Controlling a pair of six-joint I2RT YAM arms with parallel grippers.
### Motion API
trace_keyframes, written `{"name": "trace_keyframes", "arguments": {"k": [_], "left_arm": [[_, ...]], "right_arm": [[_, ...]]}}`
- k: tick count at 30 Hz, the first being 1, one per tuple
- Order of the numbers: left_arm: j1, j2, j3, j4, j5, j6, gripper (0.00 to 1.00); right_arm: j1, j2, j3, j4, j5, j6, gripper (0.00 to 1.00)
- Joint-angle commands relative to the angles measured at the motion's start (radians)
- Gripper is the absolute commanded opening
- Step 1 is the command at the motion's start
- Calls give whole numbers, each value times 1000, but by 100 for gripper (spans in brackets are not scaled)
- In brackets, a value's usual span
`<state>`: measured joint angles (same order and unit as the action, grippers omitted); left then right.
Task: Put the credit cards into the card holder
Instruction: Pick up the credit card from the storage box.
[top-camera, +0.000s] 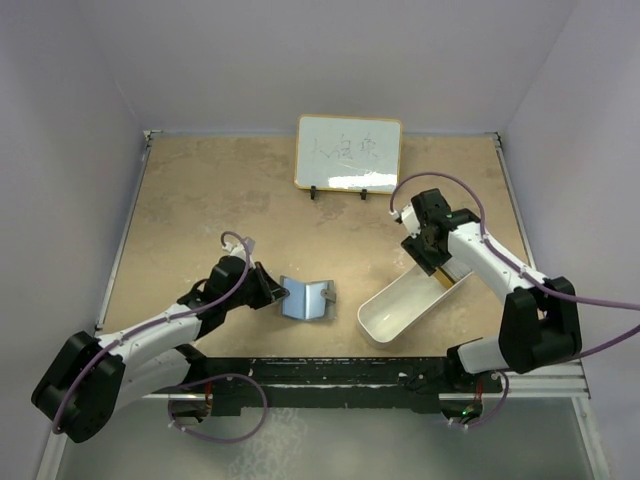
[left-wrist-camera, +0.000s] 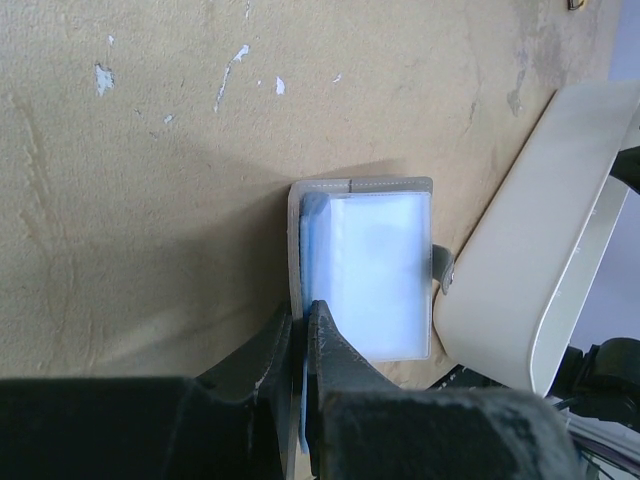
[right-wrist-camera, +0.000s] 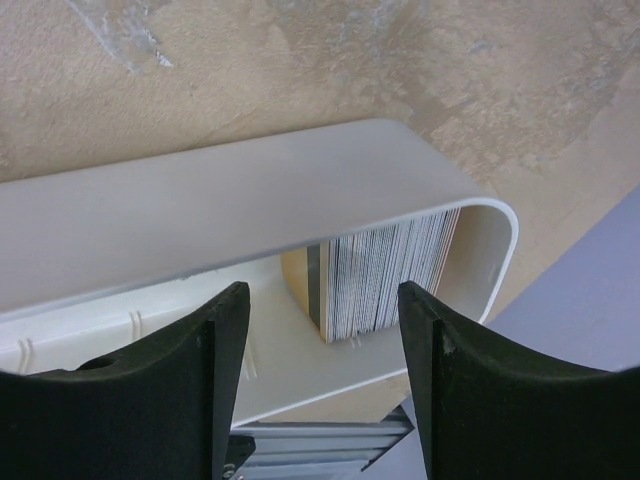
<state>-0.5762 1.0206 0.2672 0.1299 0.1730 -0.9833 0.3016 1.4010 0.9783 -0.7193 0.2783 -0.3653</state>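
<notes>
The grey card holder (top-camera: 316, 297) stands open in a V on the table's middle. The light blue plastic sleeves lie against its left flap. My left gripper (top-camera: 278, 290) is shut on that flap's edge. In the left wrist view the gripper (left-wrist-camera: 303, 318) pinches the holder's grey edge (left-wrist-camera: 360, 184), with a sliver of the blue sleeves (left-wrist-camera: 372, 275) between the fingers. The orange-gold card (top-camera: 446, 271) leans in the far end of the white tray (top-camera: 400, 312). My right gripper (top-camera: 434, 250) hangs open just above it. In the right wrist view the gripper (right-wrist-camera: 322, 292) straddles that card (right-wrist-camera: 385, 275) without touching it.
The white tray (left-wrist-camera: 540, 250) lies just right of the card holder, its near end close to the snap tab (left-wrist-camera: 443, 270); its rim (right-wrist-camera: 250, 190) fills the right wrist view. A small whiteboard (top-camera: 348, 152) stands at the back. Walls enclose the table.
</notes>
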Motion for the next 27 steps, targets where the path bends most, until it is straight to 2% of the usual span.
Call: {"name": "trace_keyframes", "arguments": {"k": [1,13,20,27], "left_arm": [[4,5,-8,74,25,9,0],[4,10,14,36,19,37,0],[4,9,3,56,19,23,0],[5,21,4,63,19,23,0]], "right_arm": [[-8,18,-26,96,5,-33,64],[-26,55,-134,278,176,-65,59],[-26,55,-135,294,198,-74,39],[-27,40,-119,270,197,-61,35]]}}
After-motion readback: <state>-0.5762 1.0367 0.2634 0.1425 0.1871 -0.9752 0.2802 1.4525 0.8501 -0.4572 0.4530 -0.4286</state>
